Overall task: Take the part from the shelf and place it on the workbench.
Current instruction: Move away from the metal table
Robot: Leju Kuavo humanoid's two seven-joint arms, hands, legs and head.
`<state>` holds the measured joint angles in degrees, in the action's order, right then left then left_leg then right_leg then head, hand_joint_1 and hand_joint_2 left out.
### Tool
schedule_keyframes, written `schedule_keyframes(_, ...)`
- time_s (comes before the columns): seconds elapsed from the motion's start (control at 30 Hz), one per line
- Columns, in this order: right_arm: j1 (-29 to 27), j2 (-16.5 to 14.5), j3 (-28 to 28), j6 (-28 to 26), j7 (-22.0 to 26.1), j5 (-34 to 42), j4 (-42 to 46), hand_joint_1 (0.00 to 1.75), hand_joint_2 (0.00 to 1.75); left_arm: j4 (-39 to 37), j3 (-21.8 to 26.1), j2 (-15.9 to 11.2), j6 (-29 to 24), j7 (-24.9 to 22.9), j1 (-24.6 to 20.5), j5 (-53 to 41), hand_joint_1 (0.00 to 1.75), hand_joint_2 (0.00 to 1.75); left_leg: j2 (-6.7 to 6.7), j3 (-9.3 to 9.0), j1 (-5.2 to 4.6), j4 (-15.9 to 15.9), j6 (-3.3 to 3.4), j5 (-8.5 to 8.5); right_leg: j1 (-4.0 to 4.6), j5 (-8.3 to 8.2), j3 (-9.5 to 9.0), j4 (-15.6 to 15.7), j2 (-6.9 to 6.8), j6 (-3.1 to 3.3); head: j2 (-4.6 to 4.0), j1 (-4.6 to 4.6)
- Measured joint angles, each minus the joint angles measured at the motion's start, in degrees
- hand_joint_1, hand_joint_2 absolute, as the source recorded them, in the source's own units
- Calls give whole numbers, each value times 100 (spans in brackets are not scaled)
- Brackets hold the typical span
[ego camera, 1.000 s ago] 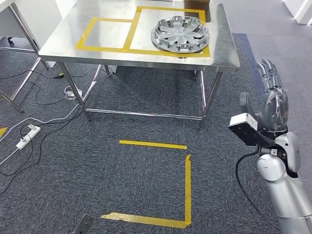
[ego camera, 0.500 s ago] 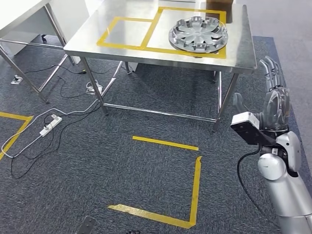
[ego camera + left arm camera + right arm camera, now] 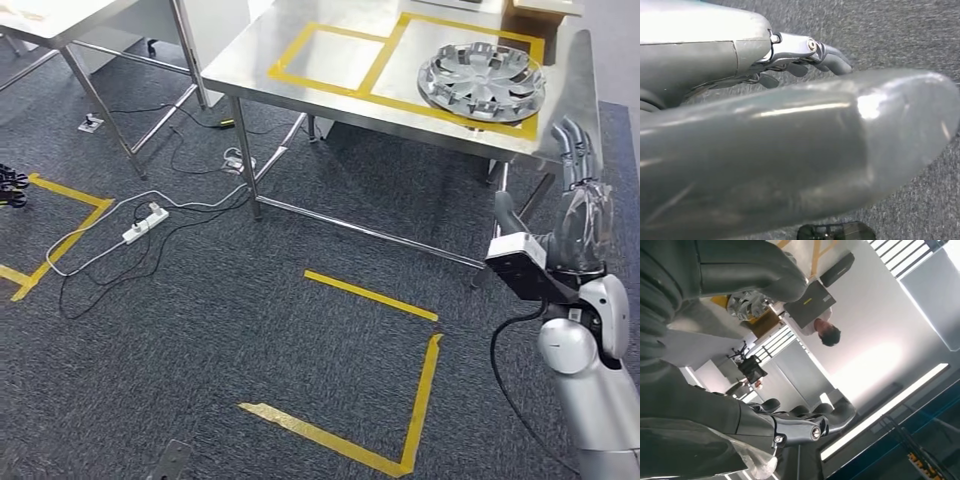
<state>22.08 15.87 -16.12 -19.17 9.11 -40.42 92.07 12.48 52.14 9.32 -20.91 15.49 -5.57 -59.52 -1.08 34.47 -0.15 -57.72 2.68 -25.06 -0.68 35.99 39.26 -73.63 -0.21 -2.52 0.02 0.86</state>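
Observation:
The part, a silver wheel cover [image 3: 481, 82], lies flat on the steel workbench [image 3: 317, 85] inside a yellow taped square at the bench's right end. My right hand [image 3: 580, 200] is raised at the right, below the bench's near right corner, with its fingers straight, apart and empty. The right wrist view looks past that hand [image 3: 753, 425] to the wheel cover [image 3: 747, 302]. In the left wrist view my left hand [image 3: 791, 130] hangs over grey carpet with its dark fingers [image 3: 828, 52] stretched out, holding nothing.
A power strip with loose cables [image 3: 143, 222] lies on the carpet left of the bench. Yellow tape [image 3: 419, 400] marks the floor in front of me. Another table [image 3: 75, 30] stands at the far left. A cardboard box [image 3: 540, 10] sits behind the wheel cover. A person [image 3: 826, 332] stands beyond.
The whole picture has slid to the right: the camera has turned left, bringing more of the floor and the second table into view. My right hand stays raised and empty.

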Motion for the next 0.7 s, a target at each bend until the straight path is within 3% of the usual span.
schedule_keyframes(0.03,7,0,1,-4,18,-4,2,0,175,0,4,1,4,-1,-4,13,0,0,-61,4,3,-6,-5,5,-3,-106,-1,38,9,-4,0,1)
schedule_keyframes(0.07,30,0,1,-5,36,-8,4,0,175,0,9,-2,8,-1,-12,26,0,0,-122,4,7,-15,-12,9,-11,-305,-115,302,26,-4,0,0)
schedule_keyframes(0.13,117,0,-2,-5,64,-13,8,0,175,0,20,-9,7,5,-53,44,0,0,-246,27,7,-55,-48,11,-46,-675,-466,1064,203,-10,0,1)
schedule_keyframes(0.2,215,-1,-9,-1,84,-20,15,0,175,0,31,-19,2,13,-110,48,0,0,-362,103,4,-99,-119,36,-70,-773,-667,1479,369,6,0,-3)
schedule_keyframes(0.27,282,-4,-25,20,89,-28,21,0,175,0,36,-28,-9,16,-138,48,0,0,-469,173,18,-107,-198,85,-62,-761,-680,1509,331,57,0,-9)
schedule_keyframes(0.3,315,-9,-35,35,89,-31,21,0,175,0,37,-39,-17,15,-137,47,0,0,-464,192,23,-120,-229,84,-63,-776,-676,1515,276,88,0,-8)
schedule_keyframes(0.37,377,-19,-49,65,80,-34,20,0,175,0,38,-55,-28,7,-141,44,0,0,-273,296,16,-349,-285,-73,-72,-801,-684,1530,155,150,0,-38)
schedule_keyframes(0.43,408,-23,-56,87,72,-34,10,0,175,0,38,-56,-33,-3,-152,40,0,0,-21,570,21,-997,-332,-425,-55,-804,-684,1533,25,194,0,-71)
schedule_keyframes(0.47,412,-26,-61,97,69,-36,0,0,175,0,37,-54,-33,-5,-151,38,0,0,27,719,31,-1354,-346,-577,-45,-802,-682,1532,-42,208,0,-75)
schedule_keyframes(0.53,413,-40,-85,114,68,-39,-22,0,175,0,36,-53,-32,-10,-132,37,0,0,49,808,38,-1631,-345,-613,-33,-800,-678,1531,-159,213,0,-75)
schedule_keyframes(0.57,417,-50,-99,117,67,-41,-30,0,175,0,37,-56,-32,-14,-120,37,0,0,60,701,37,-1451,-331,-486,-29,-799,-680,1530,-210,213,0,-76)
schedule_keyframes(0.63,437,-66,-121,113,66,-46,-36,0,175,0,38,-68,-33,-27,-107,19,0,0,176,309,10,-724,-273,-175,-17,-794,-687,1531,-303,204,0,-75)
schedule_keyframes(0.7,458,-75,-131,89,67,-55,-34,0,175,0,37,-80,-35,-51,-104,-22,0,0,311,59,-39,-198,-208,-60,7,-788,-677,1527,-384,173,0,-70)
